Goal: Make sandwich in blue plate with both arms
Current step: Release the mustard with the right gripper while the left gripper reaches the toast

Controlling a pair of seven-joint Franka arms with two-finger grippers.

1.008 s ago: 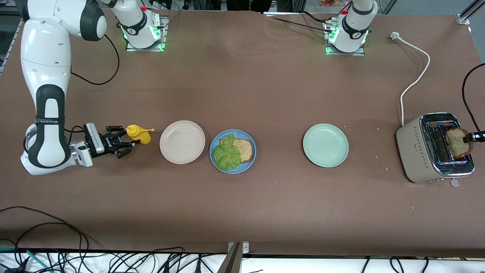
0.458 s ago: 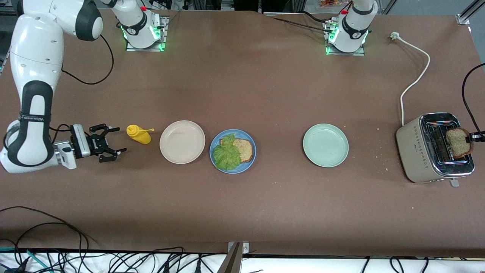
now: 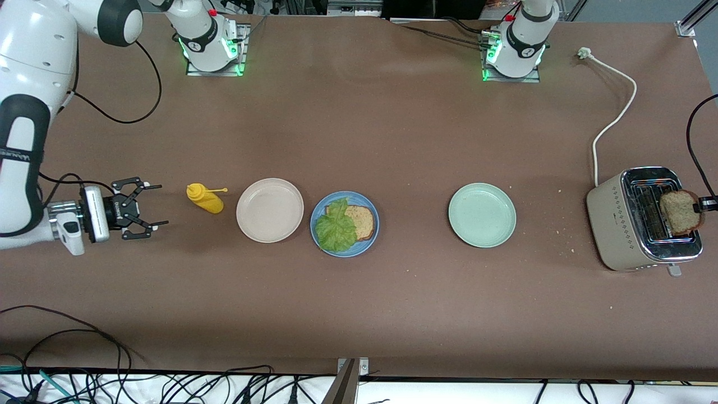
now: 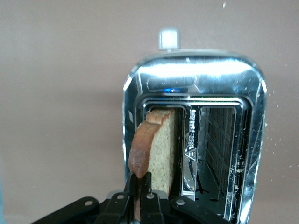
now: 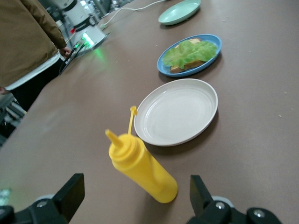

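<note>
The right gripper [image 3: 147,210] has drawn back from the yellow plastic squeeze bottle [image 3: 205,198] toward the right arm's end of the table, and its fingers, a second ago close about the bottle, are now spread wide and empty. The bottle stands upright on the brown table [image 3: 359,134], just beside the round beige plate [image 3: 270,210]. This suggests the sauce step is finished and the bottle set aside.

The left gripper [image 4: 139,186] has its fingers pressed tight on the crust edge of the brown wholegrain bread slice [image 3: 680,211], which stands partly raised out of a slot of the chrome-topped beige toaster [image 3: 622,224]; the slice sits marginally higher than before. Judgement: the top slice is on the point of removal.

The round blue plate [image 3: 371,231] lies between the beige plate and the round pale green plate [image 3: 482,215]. It carries one bread slice [image 3: 362,220] with a ruffled green lettuce leaf [image 3: 335,226] over part of it; the sandwich is uncapped
</note>
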